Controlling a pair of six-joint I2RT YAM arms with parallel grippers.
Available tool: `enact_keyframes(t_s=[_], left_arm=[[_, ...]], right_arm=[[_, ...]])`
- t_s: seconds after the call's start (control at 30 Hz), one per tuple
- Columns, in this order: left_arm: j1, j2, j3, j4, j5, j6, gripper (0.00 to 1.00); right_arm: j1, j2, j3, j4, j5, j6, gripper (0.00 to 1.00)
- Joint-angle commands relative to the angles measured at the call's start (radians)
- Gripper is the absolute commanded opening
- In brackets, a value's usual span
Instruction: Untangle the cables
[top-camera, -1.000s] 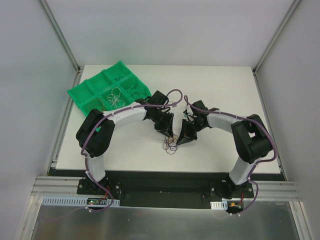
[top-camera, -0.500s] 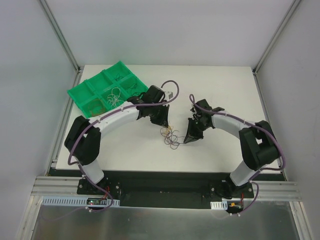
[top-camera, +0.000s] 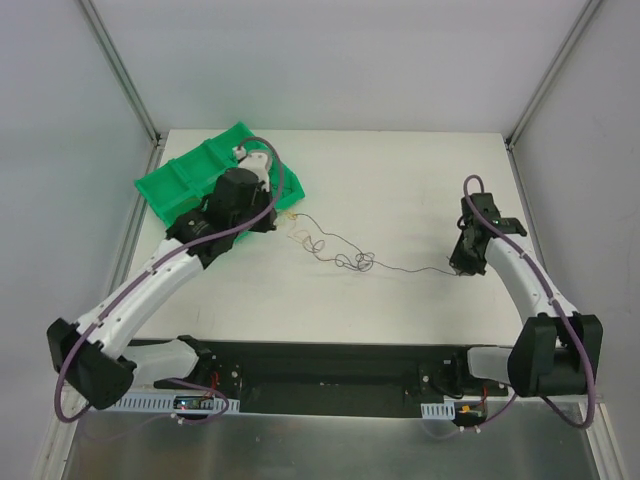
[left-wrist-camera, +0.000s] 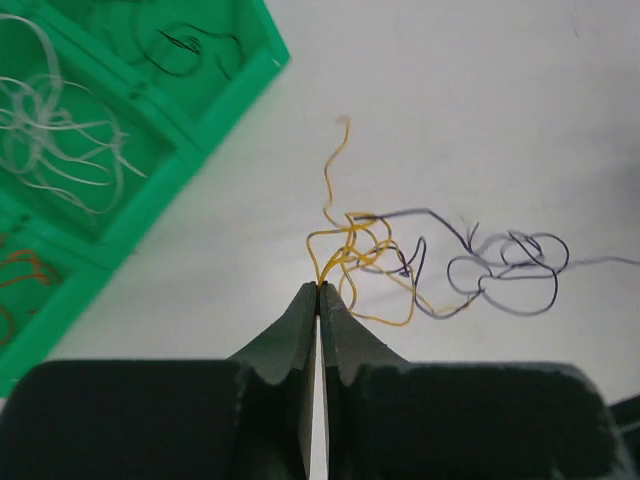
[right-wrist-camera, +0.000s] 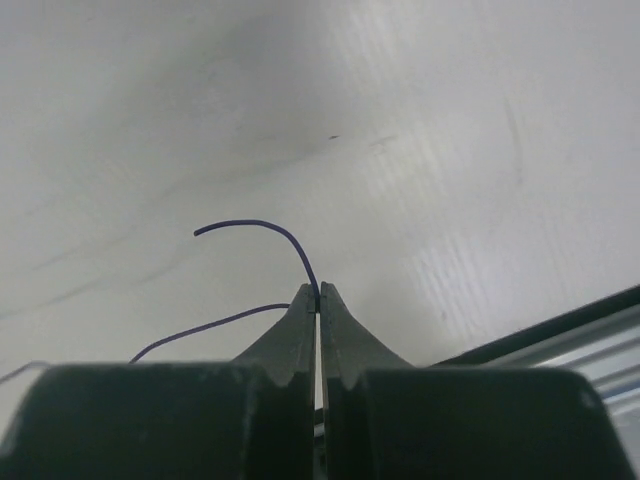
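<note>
My left gripper (top-camera: 279, 216) is shut on a thin orange cable (top-camera: 301, 236), just right of the green tray (top-camera: 172, 186). In the left wrist view the closed fingertips (left-wrist-camera: 318, 288) pinch the orange cable (left-wrist-camera: 352, 243), which is still looped with a dark cable (left-wrist-camera: 512, 272). My right gripper (top-camera: 459, 268) is shut on the other end of the dark cable (top-camera: 356, 261), which stretches across the table towards it. In the right wrist view the gripper (right-wrist-camera: 318, 291) holds the dark cable (right-wrist-camera: 256, 224), whose free end curls up to the left.
The tray compartments hold other thin wires: white (left-wrist-camera: 62, 150), black (left-wrist-camera: 186, 48) and orange (left-wrist-camera: 24, 270). The table's front edge with a dark rail (right-wrist-camera: 560, 318) lies close to my right gripper. Frame posts stand at the table's back corners.
Both grippers have moved apart from the table's middle, the left towards the tray and the right far to the right. The small clump has been pulled out into a long line.
</note>
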Motion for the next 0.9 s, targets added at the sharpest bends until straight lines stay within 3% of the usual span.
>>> enact_keyframes(t_s=[0.0, 0.33, 0.47, 0.67, 0.87], left_arm=[[0.060, -0.141, -0.008, -0.018, -0.272, 0.042, 0.00], [0.163, -0.262, 0.112, -0.018, -0.542, 0.169, 0.00], [0.202, -0.288, 0.161, -0.023, -0.480, 0.206, 0.00], [0.220, -0.319, 0.259, -0.023, -0.576, 0.239, 0.00], [0.220, -0.319, 0.360, -0.023, -0.475, 0.196, 0.00]], right_arm=[[-0.127, -0.055, 0.001, -0.106, 0.113, -0.069, 0.01], [-0.245, -0.028, 0.038, -0.130, 0.162, -0.086, 0.00], [-0.235, -0.018, 0.064, -0.109, 0.128, -0.111, 0.00], [-0.256, 0.029, 0.096, -0.112, 0.170, -0.120, 0.00], [-0.252, 0.055, 0.133, -0.092, 0.125, -0.151, 0.00]])
